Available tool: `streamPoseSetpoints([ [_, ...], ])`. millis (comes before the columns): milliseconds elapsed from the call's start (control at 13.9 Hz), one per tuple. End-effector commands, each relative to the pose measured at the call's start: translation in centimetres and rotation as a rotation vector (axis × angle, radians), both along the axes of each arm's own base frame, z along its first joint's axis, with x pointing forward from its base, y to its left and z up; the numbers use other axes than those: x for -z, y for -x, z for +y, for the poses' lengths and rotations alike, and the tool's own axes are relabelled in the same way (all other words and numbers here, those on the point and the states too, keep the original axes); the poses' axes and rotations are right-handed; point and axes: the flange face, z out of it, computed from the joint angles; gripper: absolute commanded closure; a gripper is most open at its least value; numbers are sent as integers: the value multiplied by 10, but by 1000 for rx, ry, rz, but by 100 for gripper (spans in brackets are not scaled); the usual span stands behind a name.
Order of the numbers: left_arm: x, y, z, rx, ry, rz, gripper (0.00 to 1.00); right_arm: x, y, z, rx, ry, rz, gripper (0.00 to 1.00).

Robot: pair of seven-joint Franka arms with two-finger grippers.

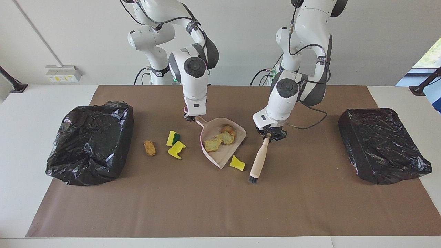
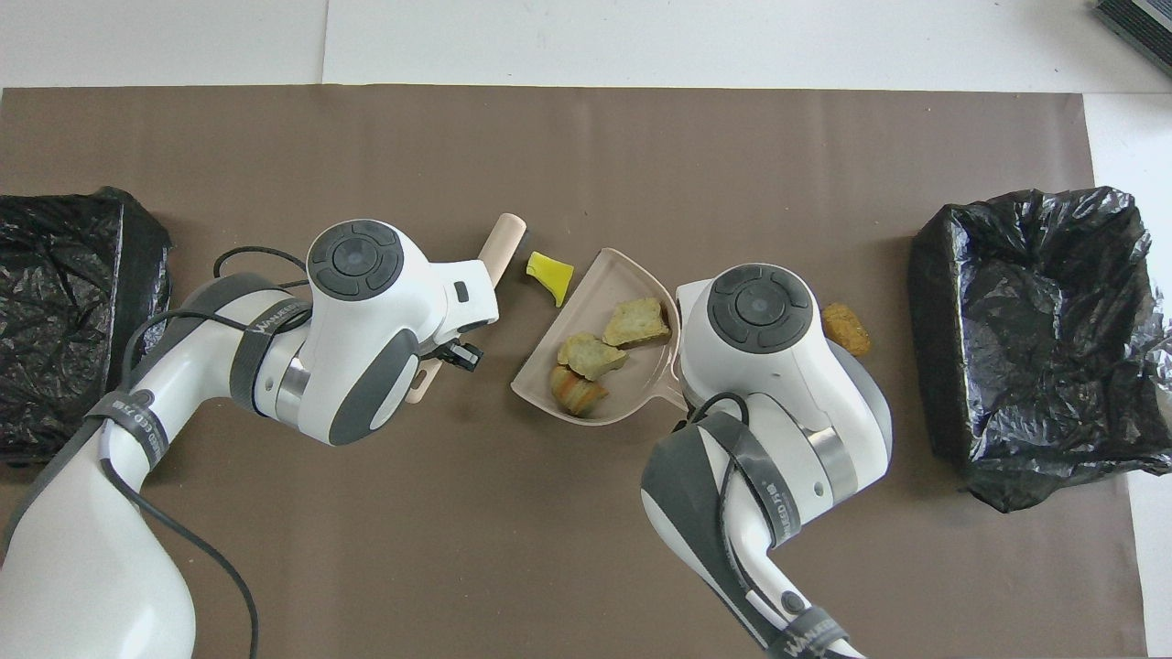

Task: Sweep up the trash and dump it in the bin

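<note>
My right gripper point(image 1: 190, 117) is shut on the handle of the pale pink dustpan point(image 1: 220, 156), which rests on the brown mat and holds three tan chunks point(image 1: 220, 138). The pan point(image 2: 600, 275) and the chunks point(image 2: 593, 355) also show in the overhead view. My left gripper point(image 1: 270, 135) is shut on the top of the beige-handled brush point(image 1: 260, 158), which is tilted with its black bristles point(image 1: 253, 179) down at the mat. A yellow scrap point(image 1: 237, 163) point(image 2: 549, 275) lies between the pan's mouth and the brush. Two yellow-green sponge bits point(image 1: 175, 144) and a brown lump point(image 1: 149, 147) point(image 2: 844, 328) lie beside the pan toward the right arm's end.
A bin lined with a black bag point(image 1: 86, 162) point(image 2: 943, 366) stands at the right arm's end of the mat, beside the brown lump. A second black-bagged bin point(image 1: 379, 151) point(image 2: 55, 302) stands at the left arm's end.
</note>
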Motion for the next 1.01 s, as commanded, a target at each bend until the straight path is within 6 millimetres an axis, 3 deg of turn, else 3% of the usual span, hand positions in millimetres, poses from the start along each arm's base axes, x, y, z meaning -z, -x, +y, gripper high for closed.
streamPoseSetpoints([
  [0, -4, 4, -1, 38, -24, 6, 100, 1, 8, -16, -54, -26, 21, 100],
  [432, 2, 24, -11, 134, -33, 27, 100, 1, 9, -14, -41, -26, 14, 100],
  [721, 6, 57, -38, 252, -28, 55, 100, 12, 15, -13, -50, -17, 34, 100],
  [937, -7, 73, -52, 233, 6, 115, 100, 20, 21, -11, -29, -5, 44, 100],
])
